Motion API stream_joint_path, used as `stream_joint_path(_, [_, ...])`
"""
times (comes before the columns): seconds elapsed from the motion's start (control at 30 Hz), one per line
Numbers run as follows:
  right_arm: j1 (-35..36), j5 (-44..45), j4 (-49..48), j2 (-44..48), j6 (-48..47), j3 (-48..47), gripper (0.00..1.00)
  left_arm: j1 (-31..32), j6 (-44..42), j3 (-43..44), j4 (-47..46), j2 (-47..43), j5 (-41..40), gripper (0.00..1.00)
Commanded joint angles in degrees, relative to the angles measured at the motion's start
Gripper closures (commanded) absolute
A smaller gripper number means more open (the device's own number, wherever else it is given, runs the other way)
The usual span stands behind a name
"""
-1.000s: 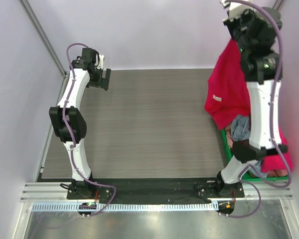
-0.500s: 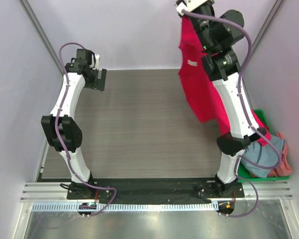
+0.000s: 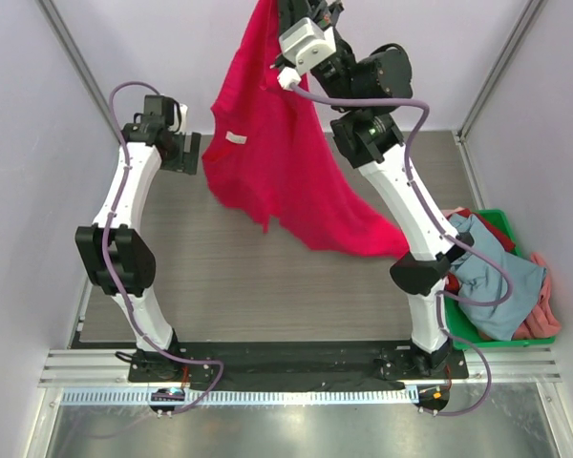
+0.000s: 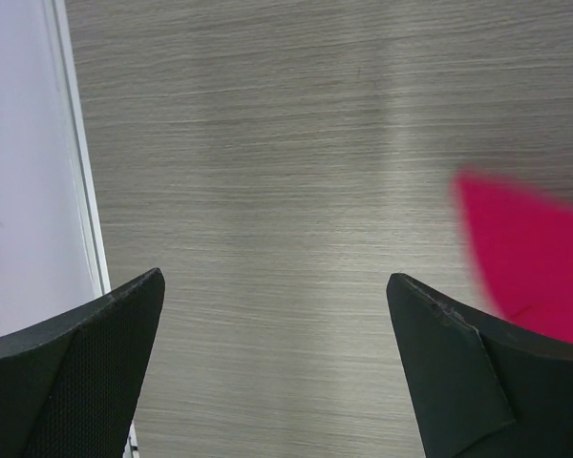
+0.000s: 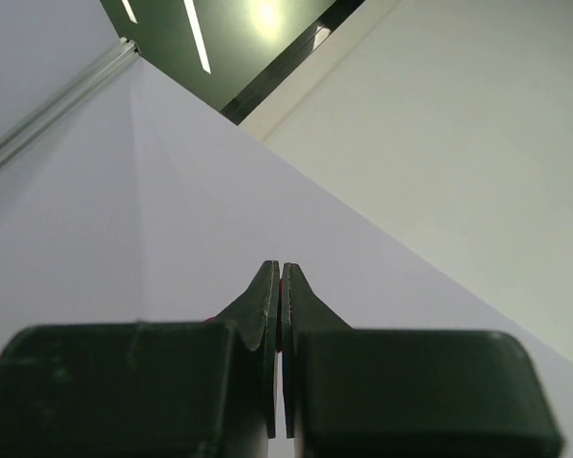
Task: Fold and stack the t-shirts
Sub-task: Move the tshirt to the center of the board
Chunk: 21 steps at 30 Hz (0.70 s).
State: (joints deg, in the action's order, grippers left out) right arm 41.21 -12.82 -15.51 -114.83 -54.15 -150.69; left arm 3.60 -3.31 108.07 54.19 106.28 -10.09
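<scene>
A bright crimson-red t-shirt (image 3: pixel 277 162) hangs from my right gripper (image 3: pixel 279 8), which is raised high at the back of the table and shut on the cloth. In the right wrist view the right gripper (image 5: pixel 280 269) points up at the wall with a sliver of red between its closed fingers. The shirt's lower edge drapes over the table middle. My left gripper (image 3: pixel 193 153) is open and empty at the back left, just left of the shirt. In the left wrist view the left gripper (image 4: pixel 277 286) is spread wide, with a blurred corner of the red shirt (image 4: pixel 535 253) at right. Grey-blue (image 3: pixel 492 281), salmon-pink (image 3: pixel 544 305) and red shirts lie in the crate.
A green plastic crate (image 3: pixel 501 221) stands at the right edge of the wood-grain table (image 3: pixel 220 277), heaped with shirts. White walls enclose the table on the left, back and right. A metal rail (image 3: pixel 267 367) runs along the near edge by the arm bases.
My right arm has swung left from the crate, carrying the crimson shirt across to the back middle, where it now hangs spread. The left gripper has barely moved.
</scene>
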Motion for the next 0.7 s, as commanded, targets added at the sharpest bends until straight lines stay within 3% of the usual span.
stream_joint_path(0.0, [-0.6, -0.02, -7.26, -0.57, -3.51, -1.98, 0.99, -0.52, -0.29, -0.14, -2.95, -3.71, -0.99, 0.0])
stream_joint_path(0.07, [-1.65, 4.19, -5.68, 0.03, -5.43, 0.64, 0.99, -0.43, -0.12, -0.67, -3.3, -3.71, -0.99, 0.0])
stream_joint_path(0.13, [-3.14, 9.8, -5.07, 1.96, -4.04, 9.6, 0.99, -0.43, -0.03, -1.19, -3.39, -3.89, -1.07, 0.0])
stream_joint_path(0.17, [-4.29, 14.88, -3.41, 5.11, -0.64, 12.85, 0.99, -0.43, -0.03, -1.72, -3.39, -4.15, -1.16, 0.0])
stream_joint_path(0.27, [-10.7, 19.22, 4.33, 12.75, 6.66, 28.66, 0.99, -0.52, -0.47, -3.56, -4.18, -5.37, -1.95, 0.0])
stream_joint_path(0.4, [-16.94, 21.61, 13.72, 22.17, 12.39, 55.15, 0.99, -0.61, -1.17, -6.29, -6.2, -7.22, -3.36, 0.0])
stream_joint_path(0.53, [-20.64, 21.78, 22.08, 28.33, 14.07, 73.32, 0.99, -0.61, -0.91, -7.0, -5.94, -7.32, -3.62, 0.0])
stream_joint_path(0.57, [-21.6, 21.96, 23.23, 28.95, 14.25, 75.78, 0.93, -0.61, -0.82, -7.17, -5.86, -7.31, -3.62, 0.0])
stream_joint_path(0.6, [-21.79, 21.96, 26.11, 29.13, 13.81, 78.77, 0.74, -0.61, -0.73, -7.09, -5.68, -7.31, -3.71, 0.0])
stream_joint_path(0.63, [-21.79, 22.13, 27.36, 28.78, 13.46, 78.88, 0.41, -0.61, -0.73, -7.17, -5.33, -7.31, -3.71, 0.0])
stream_joint_path(0.67, [-21.79, 21.53, 28.24, 28.52, 14.41, 78.02, 0.35, -0.61, -0.73, -7.26, -5.24, -7.4, -3.8, 0.0])
